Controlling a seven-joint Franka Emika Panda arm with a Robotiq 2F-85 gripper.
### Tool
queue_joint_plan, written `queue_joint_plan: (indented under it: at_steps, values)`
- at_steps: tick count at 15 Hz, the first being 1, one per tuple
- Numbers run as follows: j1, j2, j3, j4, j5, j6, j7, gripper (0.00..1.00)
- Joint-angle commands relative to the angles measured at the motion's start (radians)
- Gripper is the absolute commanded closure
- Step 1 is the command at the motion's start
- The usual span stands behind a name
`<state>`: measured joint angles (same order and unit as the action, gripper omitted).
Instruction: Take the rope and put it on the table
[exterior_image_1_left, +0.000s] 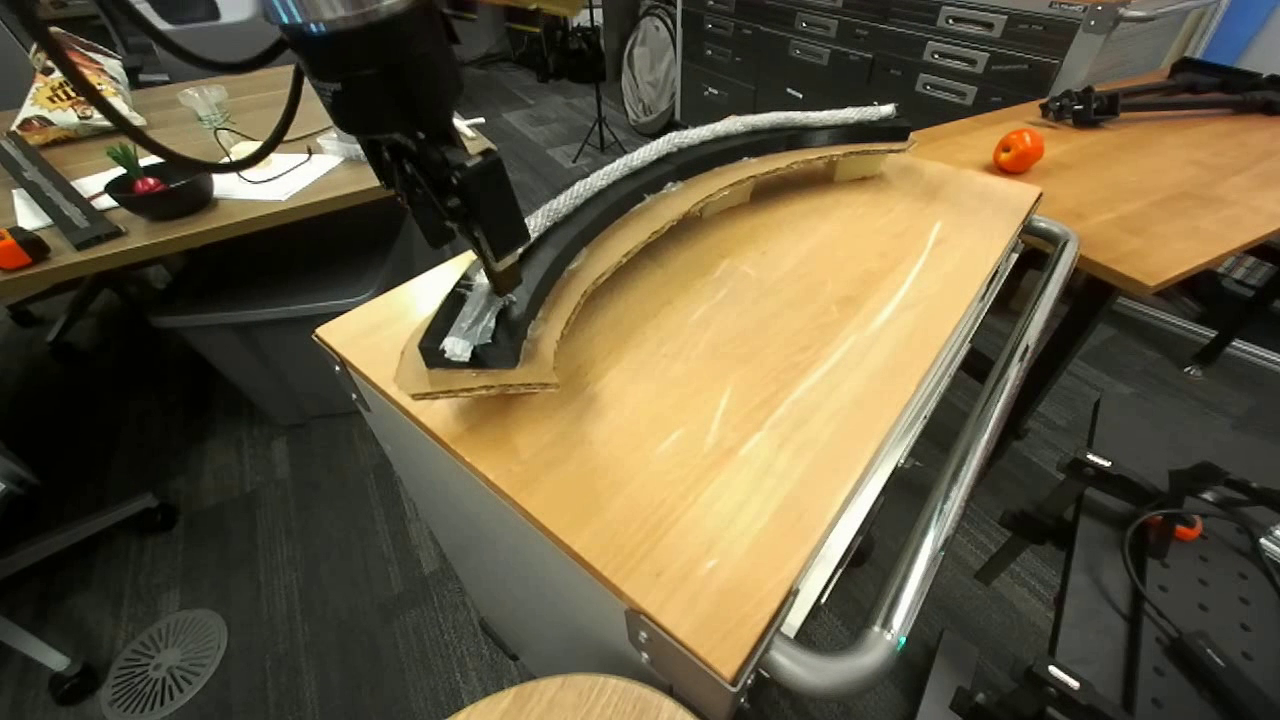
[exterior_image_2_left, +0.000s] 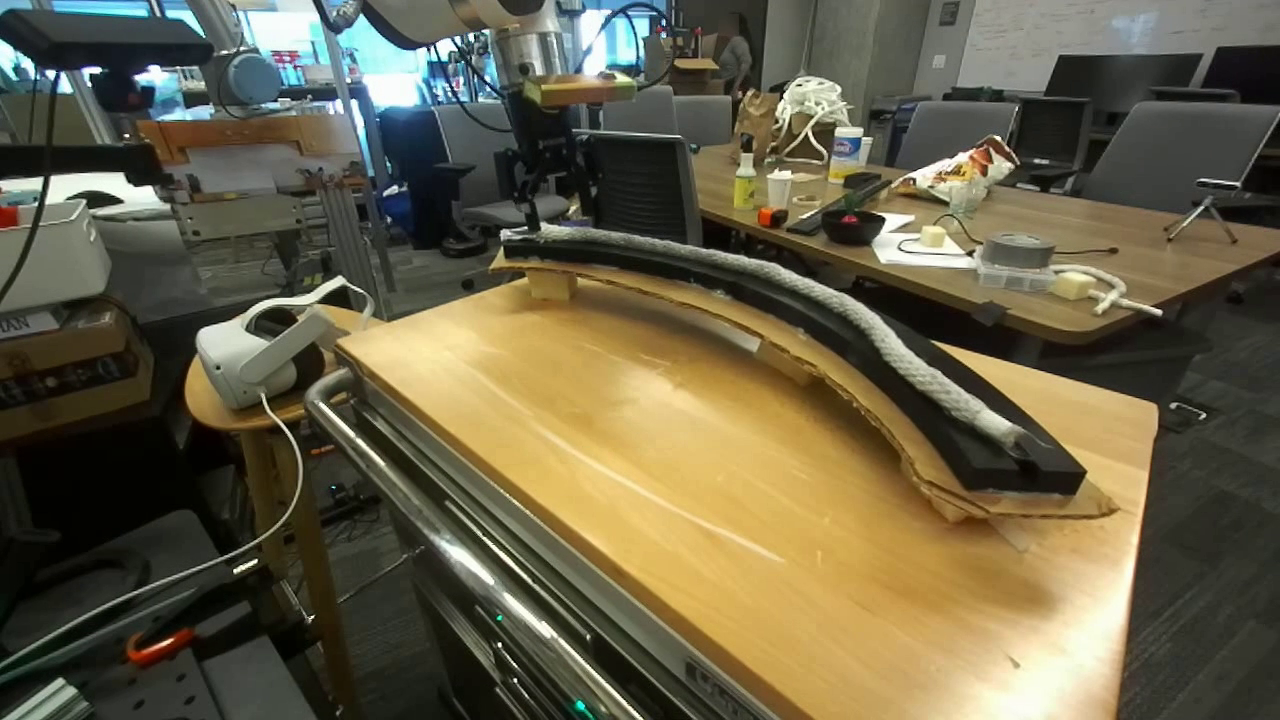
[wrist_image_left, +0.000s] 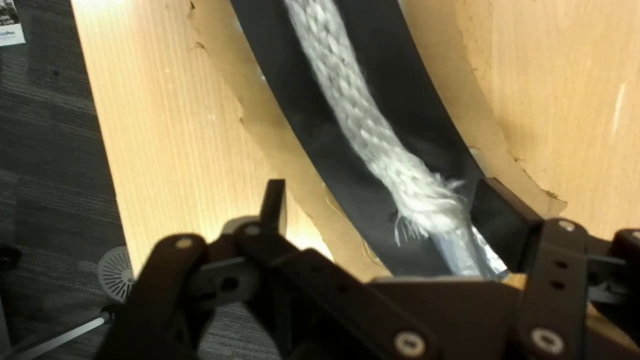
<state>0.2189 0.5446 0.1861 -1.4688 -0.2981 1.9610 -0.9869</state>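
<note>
The grey-silver rope (exterior_image_1_left: 690, 134) lies along the top of a curved black channel tray (exterior_image_1_left: 600, 238), also seen in an exterior view as rope (exterior_image_2_left: 868, 318). The tray rests on a cardboard strip (exterior_image_1_left: 572, 310) over the wood-grain table (exterior_image_1_left: 760, 400). My gripper (exterior_image_1_left: 506, 284) is low at one end of the tray. In the wrist view my gripper (wrist_image_left: 382, 205) is open, its fingers wide apart. The frayed, taped end of the rope (wrist_image_left: 350, 95) lies between them, close to the right finger. The left finger is over the table's wood beside the tray. Whether the right finger touches the rope is unclear.
A chrome rail (exterior_image_1_left: 960, 500) runs along one table edge. Small blocks (exterior_image_2_left: 552, 285) prop the cardboard above the table. A cluttered desk (exterior_image_2_left: 1060, 215) stands behind. A table with a red-orange fruit (exterior_image_1_left: 1018, 150) adjoins. A white headset (exterior_image_2_left: 250, 350) sits on a stool.
</note>
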Motion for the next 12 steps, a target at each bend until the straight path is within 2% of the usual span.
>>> queue_joint_plan:
  at_steps: [1, 2, 3, 4, 9, 12]
  values:
    - [-0.001, 0.061, 0.015, 0.103, 0.032, -0.058, -0.034, 0.32]
    - [-0.003, 0.068, 0.017, 0.113, 0.039, -0.064, -0.039, 0.35]
    - [-0.003, 0.071, 0.018, 0.118, 0.043, -0.067, -0.041, 0.42]
    - [-0.004, 0.073, 0.019, 0.122, 0.047, -0.073, -0.044, 0.52]
    - [-0.013, 0.061, 0.026, 0.113, 0.085, -0.086, -0.059, 0.90]
    - [-0.020, 0.028, 0.031, 0.076, 0.108, -0.085, -0.075, 0.96]
